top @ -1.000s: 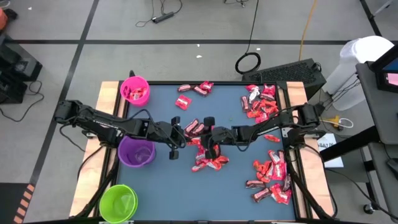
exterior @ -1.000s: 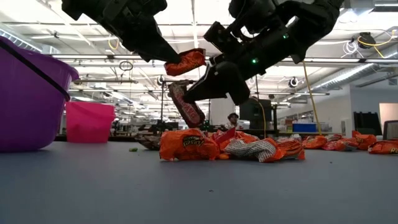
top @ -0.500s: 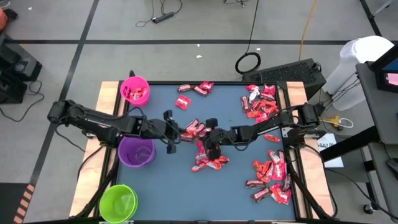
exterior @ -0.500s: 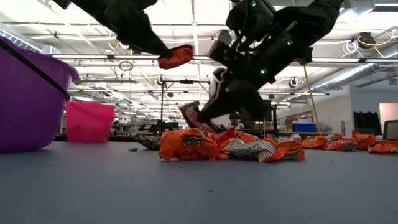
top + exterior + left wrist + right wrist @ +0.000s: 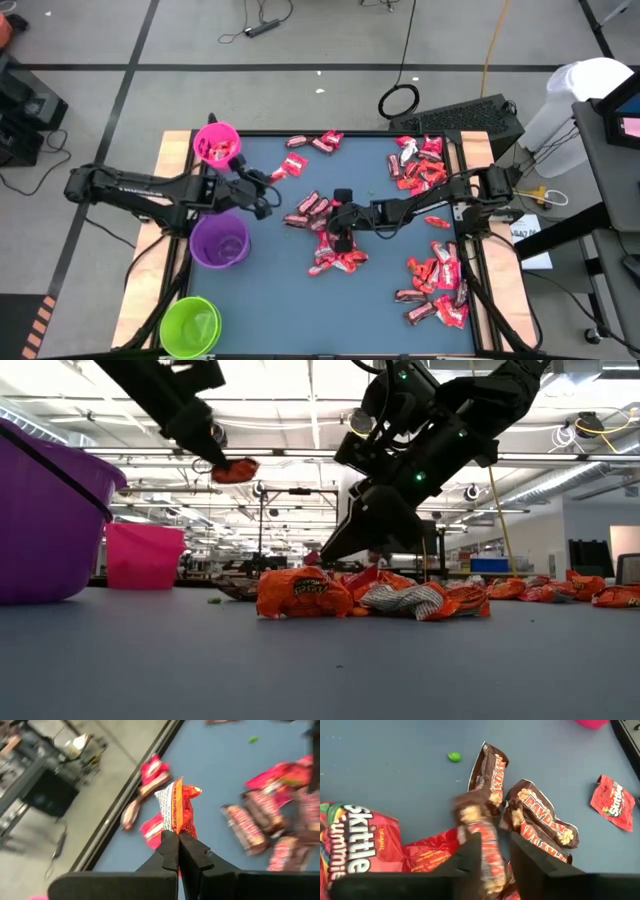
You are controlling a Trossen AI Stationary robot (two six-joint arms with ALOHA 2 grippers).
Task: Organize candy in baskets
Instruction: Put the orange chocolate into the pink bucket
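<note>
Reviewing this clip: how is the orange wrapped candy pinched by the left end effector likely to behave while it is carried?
The orange candy is gripped only at one wrapper edge by the left end effector, so it probably flops and swings. It looks light: a thin pinch holds it in the air. The shiny wrapper could slip out.

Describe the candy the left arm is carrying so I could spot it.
Start at the bright pink plastic tub at the table's far left corner. Just beside it hangs the left gripper, shut on a small shiny orange-red wrapped candy, the only piece held above the blue tabletop.
</note>
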